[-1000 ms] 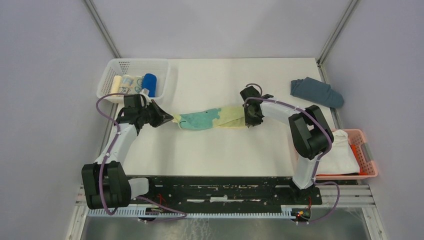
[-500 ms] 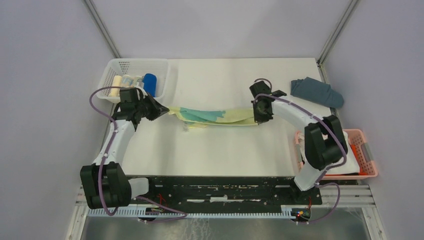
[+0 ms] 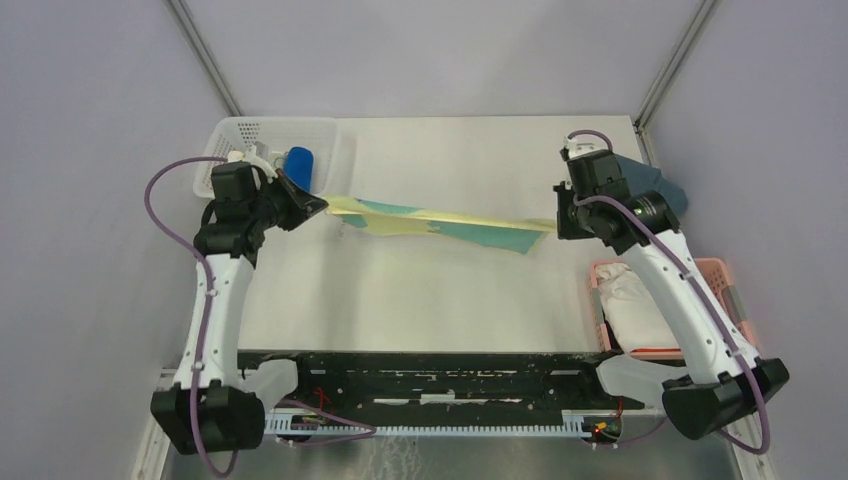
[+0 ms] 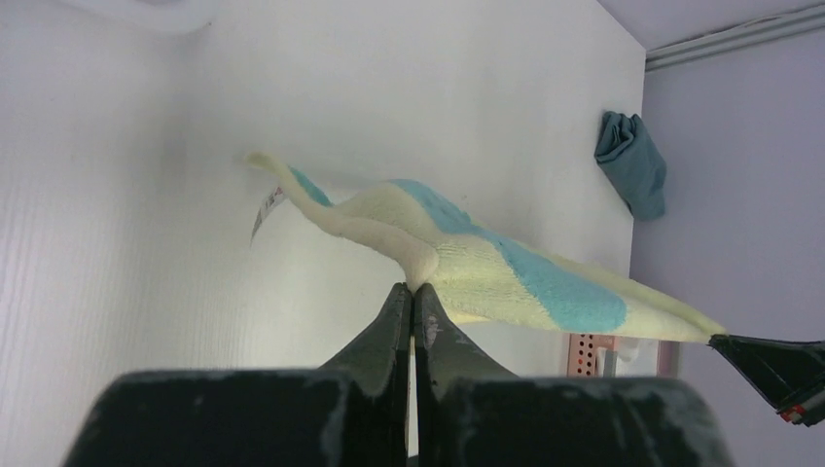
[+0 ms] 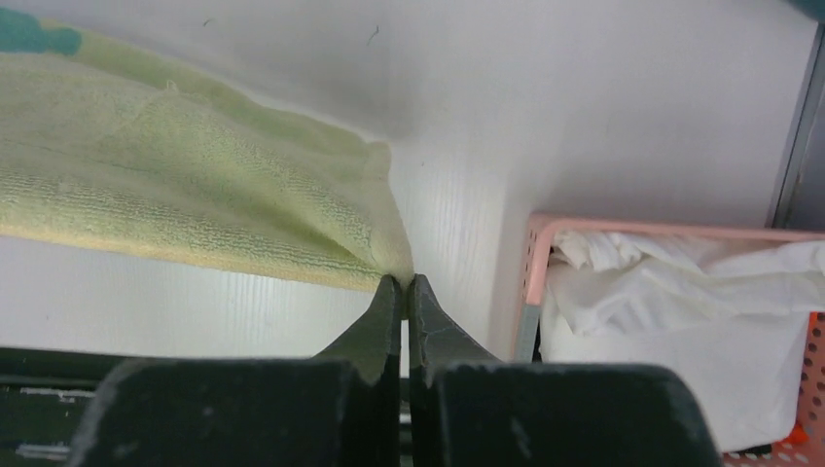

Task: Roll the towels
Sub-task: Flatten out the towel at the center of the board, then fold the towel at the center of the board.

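Left pincer (image 4: 413, 289) clamped tight on one corner of the yellow-and-teal towel (image 3: 440, 218), right pincer (image 5: 404, 280) pinched shut on the opposite corner. I've got the cloth strung out in a long band between them, lifted off the table (image 3: 430, 290). The blue towel (image 3: 298, 165) sits rolled in the white basket (image 3: 228, 135) at the far left, just behind my left pincer

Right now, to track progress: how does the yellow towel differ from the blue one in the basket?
The yellow towel is unrolled, stretched between the left gripper and right gripper; the blue towel is rolled, in the white basket. The yellow towel has teal patches; the blue towel is plain. Both are cloth.
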Controlling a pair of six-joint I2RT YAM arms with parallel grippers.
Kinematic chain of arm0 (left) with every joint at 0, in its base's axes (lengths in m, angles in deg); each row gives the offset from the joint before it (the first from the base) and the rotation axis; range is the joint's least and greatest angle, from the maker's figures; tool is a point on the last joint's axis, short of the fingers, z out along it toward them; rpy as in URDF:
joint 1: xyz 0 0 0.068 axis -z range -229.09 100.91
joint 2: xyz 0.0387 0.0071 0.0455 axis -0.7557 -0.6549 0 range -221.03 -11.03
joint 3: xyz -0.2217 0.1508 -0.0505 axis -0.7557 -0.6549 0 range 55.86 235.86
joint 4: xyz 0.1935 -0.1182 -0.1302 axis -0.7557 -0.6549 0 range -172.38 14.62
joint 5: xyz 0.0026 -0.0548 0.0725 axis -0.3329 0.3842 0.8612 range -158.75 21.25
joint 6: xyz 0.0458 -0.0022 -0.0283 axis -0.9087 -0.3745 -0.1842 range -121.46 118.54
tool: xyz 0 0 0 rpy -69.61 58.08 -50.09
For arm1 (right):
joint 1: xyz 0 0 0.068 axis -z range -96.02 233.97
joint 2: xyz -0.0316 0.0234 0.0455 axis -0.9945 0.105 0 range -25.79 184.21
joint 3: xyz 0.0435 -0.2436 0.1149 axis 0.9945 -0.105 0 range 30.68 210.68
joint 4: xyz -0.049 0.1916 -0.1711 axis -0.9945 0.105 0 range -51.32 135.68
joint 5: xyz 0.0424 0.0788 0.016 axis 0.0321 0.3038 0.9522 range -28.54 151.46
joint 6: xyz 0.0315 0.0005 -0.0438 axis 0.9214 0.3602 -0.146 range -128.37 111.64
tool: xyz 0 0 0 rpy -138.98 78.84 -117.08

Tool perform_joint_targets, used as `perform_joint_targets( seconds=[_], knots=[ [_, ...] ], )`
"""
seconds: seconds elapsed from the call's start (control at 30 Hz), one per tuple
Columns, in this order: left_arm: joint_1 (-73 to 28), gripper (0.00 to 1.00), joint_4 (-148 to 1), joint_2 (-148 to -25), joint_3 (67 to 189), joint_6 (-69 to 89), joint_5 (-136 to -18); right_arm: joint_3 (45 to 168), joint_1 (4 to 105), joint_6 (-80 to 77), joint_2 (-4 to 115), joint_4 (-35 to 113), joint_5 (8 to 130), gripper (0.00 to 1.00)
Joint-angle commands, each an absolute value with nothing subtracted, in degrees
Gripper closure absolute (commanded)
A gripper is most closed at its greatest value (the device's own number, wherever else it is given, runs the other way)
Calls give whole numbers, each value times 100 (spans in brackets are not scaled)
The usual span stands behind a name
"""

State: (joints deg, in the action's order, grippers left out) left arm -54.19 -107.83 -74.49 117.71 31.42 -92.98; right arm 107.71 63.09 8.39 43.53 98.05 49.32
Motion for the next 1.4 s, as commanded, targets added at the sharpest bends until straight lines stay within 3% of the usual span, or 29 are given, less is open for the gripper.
perform_joint_targets(
  seconds=[0.0,0.1,0.23,0.4,0.63,0.9,1.07,1.37],
  knots=[
    [-5449,97,-11776,-6336,12146,2739,-8877,11113,6315,759,3684,11090,4963,100],
    [-5226,97,-12300,-6113,12158,2638,-8513,11229,6319,951,3320,11459,5282,99],
    [-5208,97,-11838,-5873,11609,2932,-8594,11218,6315,1197,3387,11420,5650,99],
    [-5221,97,-11156,-6124,11164,3254,-8464,10844,6335,1357,4071,10693,5012,100],
    [-5215,97,-9572,-7814,10530,3508,-8851,10546,6690,1449,5587,8696,4574,100],
    [-5216,97,-9034,-9603,11247,3233,-9026,11008,6919,1124,6946,7675,4611,100],
    [-5216,96,-9071,-9737,11284,3211,-9131,10776,6955,1191,6853,7696,4803,100],
    [-5218,95,-9459,-8729,10103,3242,-9237,9583,6975,1343,6027,7718,4806,100]
  ],
)
